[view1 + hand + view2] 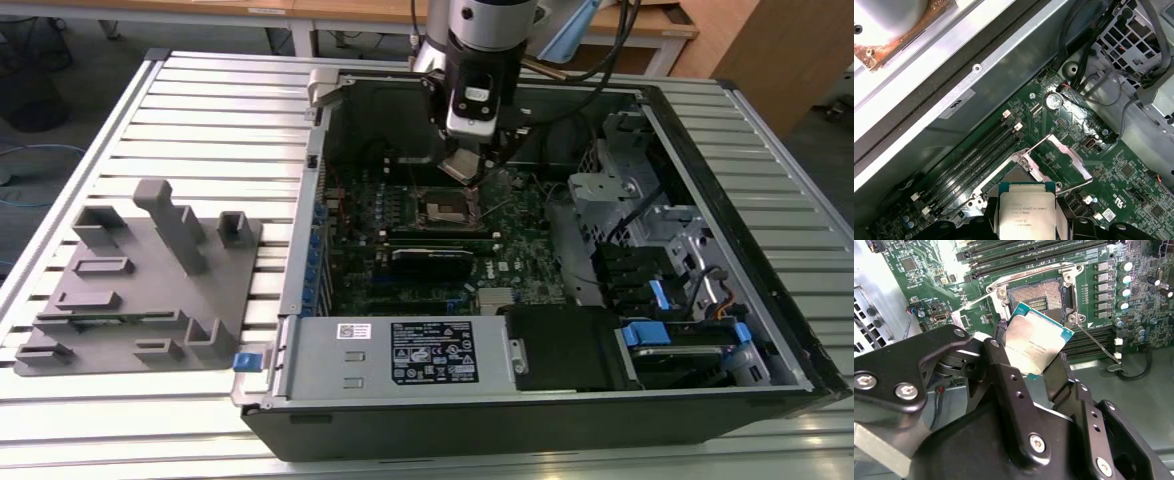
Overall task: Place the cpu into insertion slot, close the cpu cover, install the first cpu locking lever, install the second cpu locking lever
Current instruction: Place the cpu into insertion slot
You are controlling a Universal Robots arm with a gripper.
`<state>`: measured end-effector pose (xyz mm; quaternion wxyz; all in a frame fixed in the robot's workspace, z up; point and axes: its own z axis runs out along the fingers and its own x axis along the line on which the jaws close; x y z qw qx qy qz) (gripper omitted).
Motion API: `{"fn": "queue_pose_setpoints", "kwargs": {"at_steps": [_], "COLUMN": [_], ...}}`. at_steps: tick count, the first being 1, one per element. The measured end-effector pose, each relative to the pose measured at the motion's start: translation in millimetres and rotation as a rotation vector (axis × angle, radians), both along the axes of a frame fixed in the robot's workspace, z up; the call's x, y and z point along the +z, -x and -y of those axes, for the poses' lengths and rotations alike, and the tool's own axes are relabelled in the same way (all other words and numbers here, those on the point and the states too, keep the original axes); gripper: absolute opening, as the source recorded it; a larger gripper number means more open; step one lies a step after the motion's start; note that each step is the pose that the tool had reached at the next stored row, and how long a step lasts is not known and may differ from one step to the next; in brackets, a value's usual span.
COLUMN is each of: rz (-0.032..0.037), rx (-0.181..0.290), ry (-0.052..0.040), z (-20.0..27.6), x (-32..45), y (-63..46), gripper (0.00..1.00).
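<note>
My arm (489, 22), upper middle of the exterior view, is a silver-grey cylinder above a black wrist block (474, 95), with black cables (618, 40) hanging alongside. My gripper (1027, 364) is matte black: 2 angular linked fingers (1005, 371), silver hex-socket screws (1036, 441).

cpu (1038, 340) lower edge hidden behind gripper (1029, 369) — cut off in first wrist view, insertion slot (1036, 292) partly covered by cpu

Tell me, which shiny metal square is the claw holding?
The small flat silvery-grey square chip, pinched in the black claw. The thin metal frame plate with a cut-out lies flipped open.
</note>
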<state>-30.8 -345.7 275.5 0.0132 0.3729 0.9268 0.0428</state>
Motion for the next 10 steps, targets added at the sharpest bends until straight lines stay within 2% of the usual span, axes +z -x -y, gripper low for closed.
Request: {"fn": "queue_pose_setpoints", "kwargs": {"at_steps": [4,10], "rz": [0.0,0.0], "rx": [-0.017,-0.12], "ry": [-0.0001,0.0], "z": [0.0,0.0], "x": [-0.1,-0.4], "y": [0.0,0.0], "gripper": [0.54,0.54]}}
